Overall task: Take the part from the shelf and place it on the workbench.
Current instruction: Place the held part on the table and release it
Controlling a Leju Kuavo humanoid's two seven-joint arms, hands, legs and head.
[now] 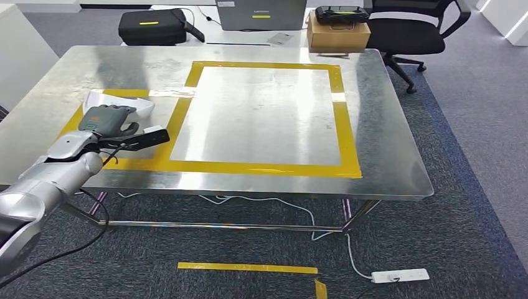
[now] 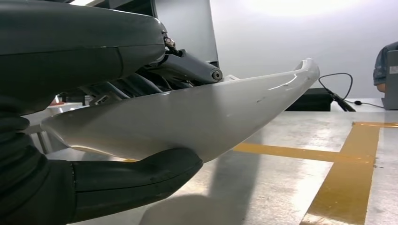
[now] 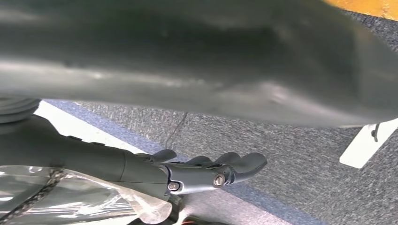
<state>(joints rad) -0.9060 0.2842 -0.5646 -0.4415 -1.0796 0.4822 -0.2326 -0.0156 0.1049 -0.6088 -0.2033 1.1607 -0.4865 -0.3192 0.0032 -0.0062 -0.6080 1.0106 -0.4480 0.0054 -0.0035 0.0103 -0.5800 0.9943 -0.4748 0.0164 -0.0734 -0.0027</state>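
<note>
The part [image 1: 124, 102] is a white curved plastic shell, and my left hand [image 1: 109, 120] grips it over the left end of the steel workbench [image 1: 261, 118], on a yellow-taped patch. In the left wrist view the thumb [image 2: 136, 178] lies under the shell [image 2: 202, 117] and the dark fingers [image 2: 187, 65] lie over it; the shell hangs slightly above the tabletop [image 2: 281, 178] with its shadow beneath. My right hand [image 3: 206, 171] hangs over grey carpet, fingers loosely apart with nothing in them.
A large yellow-taped rectangle [image 1: 348, 137] marks the table's middle. Beyond the far edge stand a black case [image 1: 152, 27], a laptop [image 1: 260, 14], a cardboard box [image 1: 339, 34] and an office chair [image 1: 411, 28]. A power strip [image 1: 400, 275] lies on the floor. A person's sleeve [image 2: 386, 65] shows.
</note>
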